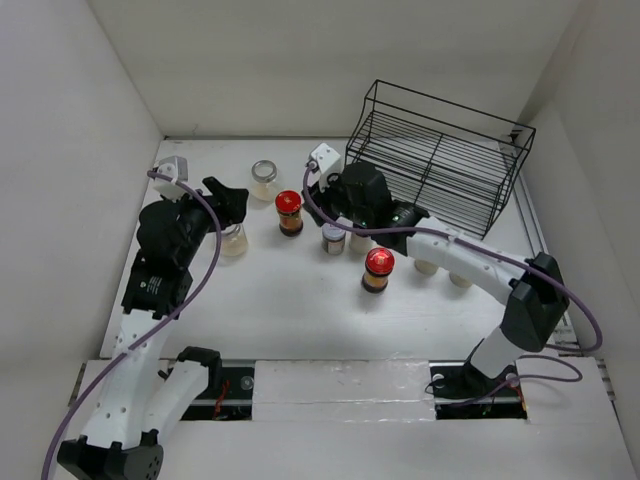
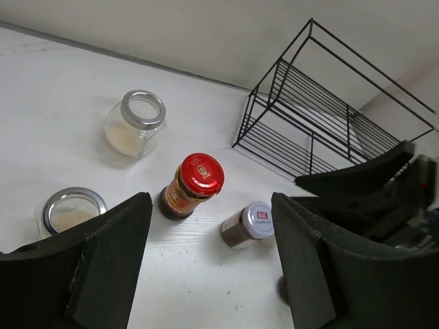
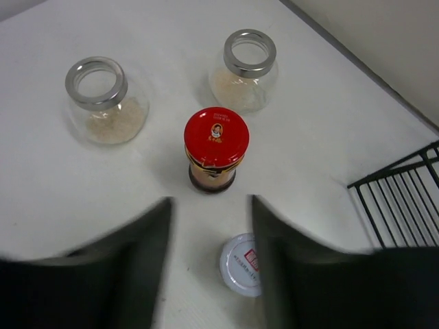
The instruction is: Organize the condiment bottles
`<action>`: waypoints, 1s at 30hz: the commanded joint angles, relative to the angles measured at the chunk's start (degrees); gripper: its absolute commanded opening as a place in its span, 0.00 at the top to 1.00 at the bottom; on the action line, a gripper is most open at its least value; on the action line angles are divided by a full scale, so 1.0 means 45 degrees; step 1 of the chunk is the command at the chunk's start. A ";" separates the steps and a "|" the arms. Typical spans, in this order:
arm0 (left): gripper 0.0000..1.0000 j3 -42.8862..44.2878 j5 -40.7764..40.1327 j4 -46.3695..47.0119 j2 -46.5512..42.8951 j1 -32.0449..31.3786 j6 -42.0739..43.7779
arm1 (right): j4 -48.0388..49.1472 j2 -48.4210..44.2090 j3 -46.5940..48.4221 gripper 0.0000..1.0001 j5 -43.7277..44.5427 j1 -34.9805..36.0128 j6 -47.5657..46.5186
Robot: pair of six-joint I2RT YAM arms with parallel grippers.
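Observation:
A dark jar with a red lid (image 1: 289,212) stands mid-table, and a second one (image 1: 378,268) stands nearer. A small white-capped jar (image 1: 333,238) stands between them, beside a pale shaker (image 1: 358,241). Two clear glass jars (image 1: 264,178) (image 1: 233,240) stand at the left. My left gripper (image 1: 236,204) is open and empty above the nearer clear jar (image 2: 68,212). My right gripper (image 3: 209,267) is open and empty, hovering over the white-capped jar (image 3: 241,264), whose cap lies partly under the right finger. The red-lidded jar (image 3: 215,147) stands just beyond its fingertips.
The black wire rack (image 1: 440,155) stands at the back right, near the wall. Two more pale shakers (image 1: 426,266) (image 1: 460,279) stand partly under the right arm. White walls close in the table on the left, back and right.

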 commanded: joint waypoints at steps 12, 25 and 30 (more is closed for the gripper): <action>0.76 -0.0243 -0.0259 0.1081 -0.0502 0.0048 0.0516 | 0.0766 0.1798 0.1358 0.08 -0.0653 -0.0264 0.0361; 0.40 -0.0360 -0.0279 0.0964 -0.0133 0.0048 0.0516 | -0.0288 0.4666 0.3544 0.00 -0.0655 -0.0264 0.0479; 0.40 -0.0360 -0.0161 0.0964 -0.0131 0.0048 0.0516 | -0.0408 0.5587 0.4463 0.00 -0.0909 -0.0264 0.0479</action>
